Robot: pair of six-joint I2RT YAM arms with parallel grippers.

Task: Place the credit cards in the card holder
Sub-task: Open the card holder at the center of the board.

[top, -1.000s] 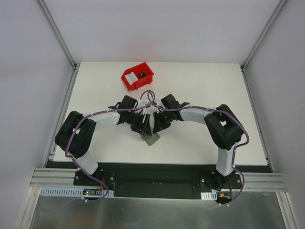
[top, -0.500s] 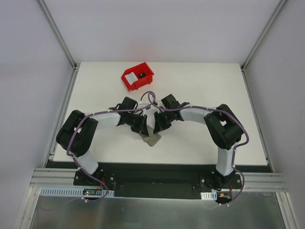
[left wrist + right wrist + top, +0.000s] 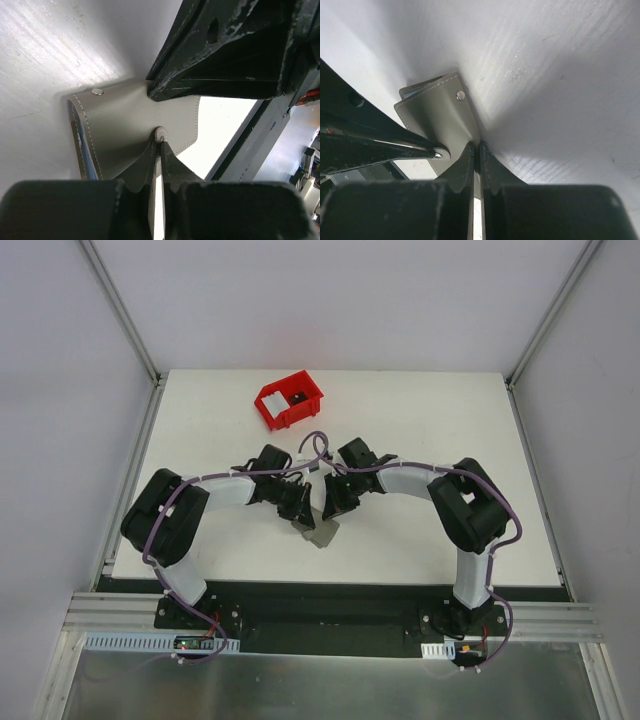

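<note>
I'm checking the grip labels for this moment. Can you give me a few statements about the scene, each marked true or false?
1. The left jaws are shut on the card holder. True.
2. The right jaws hang open above the red bin. False: they are shut on the card holder too.
3. A white card lies inside the red bin. True.
4. The card holder sits inside the red bin. False: it is between the two arms, nearer their bases and apart from the bin.
</note>
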